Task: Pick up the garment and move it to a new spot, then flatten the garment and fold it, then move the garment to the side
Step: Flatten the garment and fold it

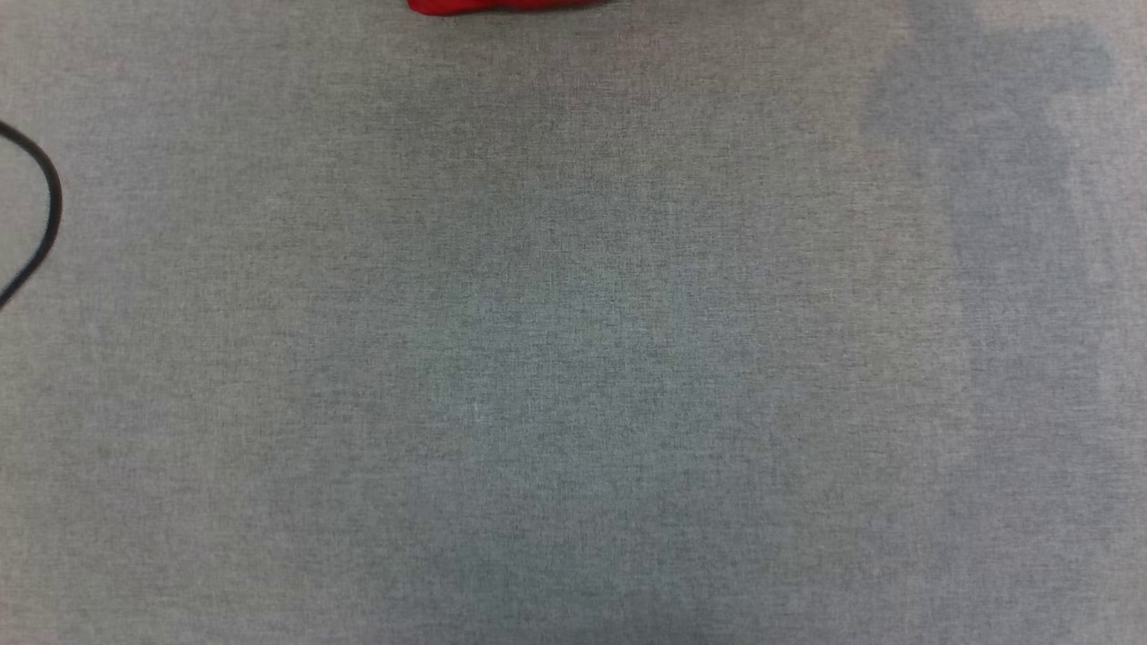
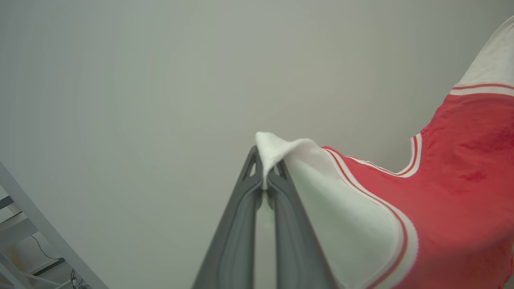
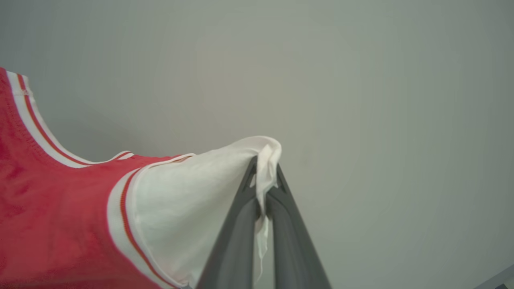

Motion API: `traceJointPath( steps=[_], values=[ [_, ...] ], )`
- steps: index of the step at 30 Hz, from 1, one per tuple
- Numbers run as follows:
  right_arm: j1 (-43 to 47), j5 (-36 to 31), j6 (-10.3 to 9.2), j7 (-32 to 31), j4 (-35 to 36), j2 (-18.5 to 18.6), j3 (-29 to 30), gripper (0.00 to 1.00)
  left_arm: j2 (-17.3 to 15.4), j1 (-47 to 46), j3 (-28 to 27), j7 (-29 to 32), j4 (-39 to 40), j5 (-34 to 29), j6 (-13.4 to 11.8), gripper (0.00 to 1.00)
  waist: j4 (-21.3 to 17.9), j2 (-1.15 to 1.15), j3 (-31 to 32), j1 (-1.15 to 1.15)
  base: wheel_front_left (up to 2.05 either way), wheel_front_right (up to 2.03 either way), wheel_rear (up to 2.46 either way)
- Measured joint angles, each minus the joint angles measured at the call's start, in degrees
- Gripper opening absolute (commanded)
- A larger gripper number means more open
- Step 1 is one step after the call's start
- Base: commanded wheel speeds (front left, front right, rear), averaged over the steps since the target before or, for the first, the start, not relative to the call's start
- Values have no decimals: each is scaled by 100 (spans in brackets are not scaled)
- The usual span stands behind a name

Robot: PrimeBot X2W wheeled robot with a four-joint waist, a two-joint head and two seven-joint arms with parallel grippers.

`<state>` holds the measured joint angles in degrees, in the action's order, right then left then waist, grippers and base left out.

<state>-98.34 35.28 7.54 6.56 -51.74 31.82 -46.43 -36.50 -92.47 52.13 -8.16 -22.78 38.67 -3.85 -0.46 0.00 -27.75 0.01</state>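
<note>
In my left wrist view the left gripper (image 2: 265, 162) has its two fingers pressed together on a corner of white sleeve cloth, so it holds the garment (image 2: 449, 188) by that sleeve. The red body, with its red-and-white striped trim, hangs away to the right of this view, in front of a plain pale wall (image 2: 160, 80). A grey metal frame (image 2: 38, 235) crosses the lower left corner.

In the right wrist view the right gripper (image 3: 265, 170) is clamped in the same way on the other white sleeve (a fold of the cloth comes out between the fingers), and the red body spreads to the left. The garment is therefore held up in the air between both grippers, stretched from sleeve to sleeve.

In my head view a small red edge of it sits at the top border, above the grey cloth surface (image 1: 573, 358). A black cable (image 1: 47, 206) curves at the left border, and a faint shadow (image 1: 986, 179) lies on the right part.
</note>
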Motion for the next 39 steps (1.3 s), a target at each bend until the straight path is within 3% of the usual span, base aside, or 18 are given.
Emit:
traceJointPath(
  steps=[7,15,26,39],
  values=[
    [881,420,0,401,-42,-130,-494,0,-96,833,147,-244,-164,290,92,0,-4,0,189,0,0,0,0],
    [2104,859,0,647,231,-156,-1078,0,-44,2145,309,-497,-332,628,23,0,-43,0,574,0,0,0,0],
    [4178,1288,0,788,1022,198,-1477,0,-82,4473,64,-650,-147,1021,-45,0,-26,0,1257,-1,0,0,0],
    [6571,1558,0,792,1828,816,-749,0,-13,7346,-855,-651,387,956,-207,0,47,0,2154,-2,0,0,0]
  ],
)
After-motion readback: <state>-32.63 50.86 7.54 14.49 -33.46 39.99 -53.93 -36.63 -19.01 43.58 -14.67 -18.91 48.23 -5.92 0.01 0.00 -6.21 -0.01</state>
